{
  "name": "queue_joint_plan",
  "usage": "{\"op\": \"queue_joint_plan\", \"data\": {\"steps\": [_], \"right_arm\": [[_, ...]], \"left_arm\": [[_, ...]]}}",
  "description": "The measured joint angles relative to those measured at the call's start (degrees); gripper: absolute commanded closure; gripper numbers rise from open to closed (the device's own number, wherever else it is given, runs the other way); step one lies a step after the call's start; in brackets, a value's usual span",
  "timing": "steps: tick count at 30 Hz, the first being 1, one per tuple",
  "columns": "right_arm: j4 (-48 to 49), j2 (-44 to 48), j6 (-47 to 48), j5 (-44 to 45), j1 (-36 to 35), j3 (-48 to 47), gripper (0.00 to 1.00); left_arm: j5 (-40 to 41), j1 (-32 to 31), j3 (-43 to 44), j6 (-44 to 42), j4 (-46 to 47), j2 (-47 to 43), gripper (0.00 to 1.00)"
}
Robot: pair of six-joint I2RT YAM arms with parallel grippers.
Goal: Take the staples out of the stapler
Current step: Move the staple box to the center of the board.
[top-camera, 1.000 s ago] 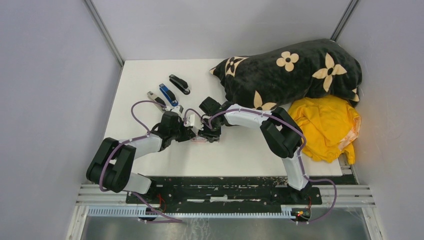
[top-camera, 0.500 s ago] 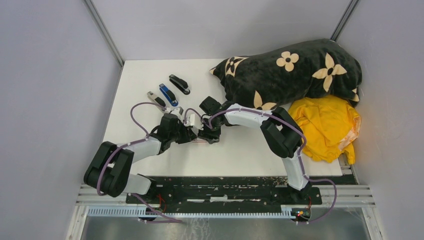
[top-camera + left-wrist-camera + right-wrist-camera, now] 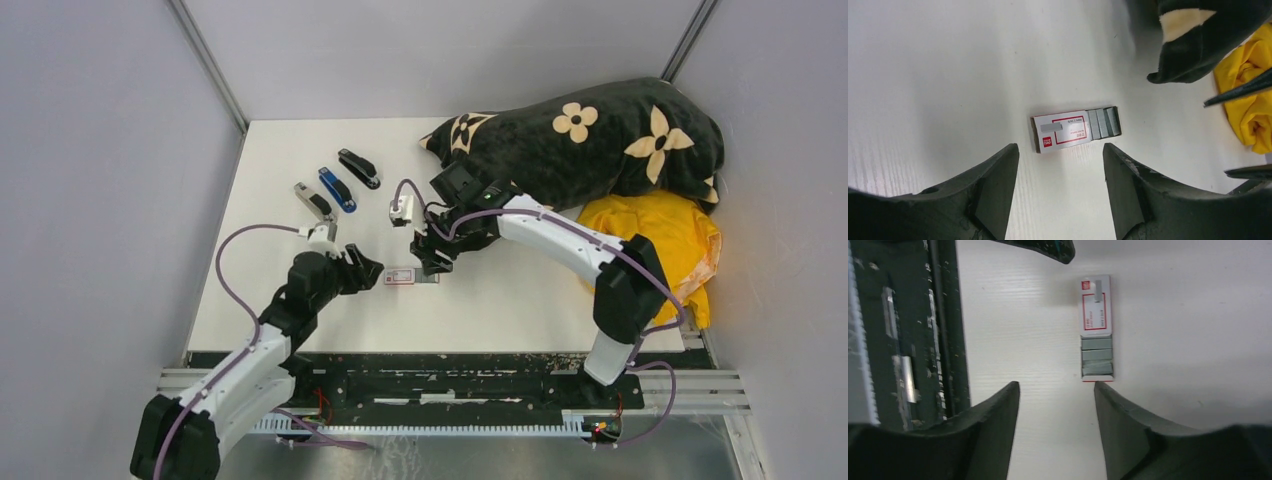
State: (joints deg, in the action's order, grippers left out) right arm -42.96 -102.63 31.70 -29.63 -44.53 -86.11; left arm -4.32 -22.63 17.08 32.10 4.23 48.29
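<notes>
The left pincer (image 3: 1060, 152) and the right pincer (image 3: 1056, 389) are spread, with nothing held. The staples (image 3: 1104, 122) are laid in a slid-open box (image 3: 1062, 131) on the table (image 3: 923, 75), between both pincers.

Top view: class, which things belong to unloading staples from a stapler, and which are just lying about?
Job: staples, their red-and-white box, black stapler, blue stapler, grey stapler.
Lying about: flowered blanket, yellow cloth.
</notes>
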Motion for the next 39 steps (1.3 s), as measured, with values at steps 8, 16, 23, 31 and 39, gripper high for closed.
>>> {"op": "queue_joint_plan", "data": {"steps": [8, 16, 23, 31, 39], "right_arm": [[10.99, 6.05, -26.12, -4.98, 5.97, 15.78, 0.62], [15.69, -4.15, -39.85, 1.62, 7.96, 16.50, 0.65], [17.81, -8.26, -45.00, 1.90, 9.51, 16.04, 0.67], [19.67, -11.06, -48.35, -0.33, 9.99, 14.21, 0.72], [20.17, -12.37, -50.18, -1.95, 10.08, 13.60, 0.79]], "left_arm": [[1.44, 0.00, -9.42, 2.89, 6.25, -6.62, 0.27], [0.87, 0.00, -9.49, 5.11, 13.11, 6.95, 0.43], [0.52, 0.04, -7.15, 5.44, 15.96, 14.51, 0.45], [-0.59, 0.04, -4.26, 5.42, 16.55, 19.23, 0.48], [-2.23, 0.07, -2.25, 5.42, 16.76, 22.84, 0.57]]}}
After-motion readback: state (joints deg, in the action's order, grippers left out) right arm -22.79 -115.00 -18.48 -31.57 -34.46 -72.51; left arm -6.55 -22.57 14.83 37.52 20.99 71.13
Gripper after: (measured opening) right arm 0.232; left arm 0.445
